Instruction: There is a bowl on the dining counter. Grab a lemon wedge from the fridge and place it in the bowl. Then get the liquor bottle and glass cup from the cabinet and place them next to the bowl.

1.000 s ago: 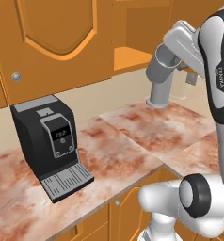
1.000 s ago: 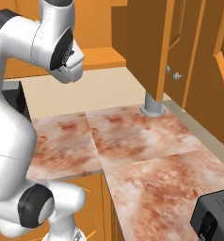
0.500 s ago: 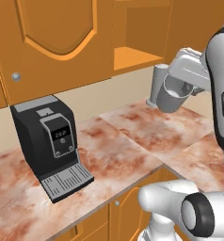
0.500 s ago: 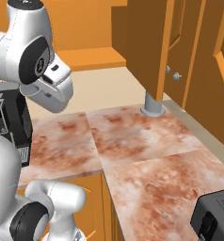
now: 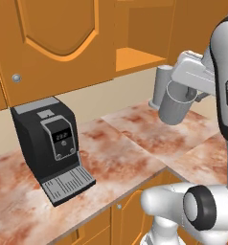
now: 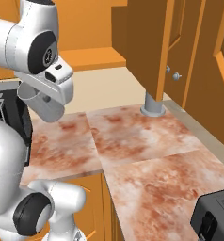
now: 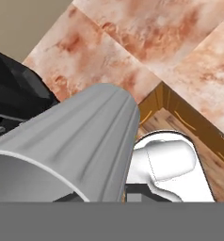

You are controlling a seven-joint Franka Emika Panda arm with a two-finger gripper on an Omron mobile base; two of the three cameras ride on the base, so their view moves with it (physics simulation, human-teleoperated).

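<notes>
In the left base view the white arm rises at the right edge, bends at a dark elbow joint low in the picture, and reaches leftward with its wrist level above the marbled desk [image 5: 135, 139]. The tool [image 5: 180, 95] is clenched on the glass cup [image 5: 173, 107], which hangs tilted in the air over the desk, its open mouth turned up toward the wrist and its base pointing down and left. Just behind the cup a grey cylindrical post [image 5: 159, 88] stands on the desk under the open cabinet [image 5: 135, 52], whose bare orange shelf shows. A black coffee machine [image 5: 51, 143] stands well to the left on the desk, below a closed arched cabinet door [image 5: 58, 38] with a round grey knob [image 5: 15, 78].

In the right base view the arm climbs the left side, its big dark shoulder joint high up, and the wrist folds down so the tool [image 6: 50, 92] holds the cup [image 6: 38, 106] at left, above the desk [image 6: 142, 150], apart from it. The open cabinet door [image 6: 149, 42] hangs edge-on at centre, the grey post [image 6: 152, 106] below it. A dark appliance corner [image 6: 215, 216] sits at lower right.

In the hand view the cup [image 7: 81, 146] lies close along the tool, ribbed grey wall running up to its base, with the desk [image 7: 147, 37] beneath and the coffee machine [image 7: 15, 94] at left.
</notes>
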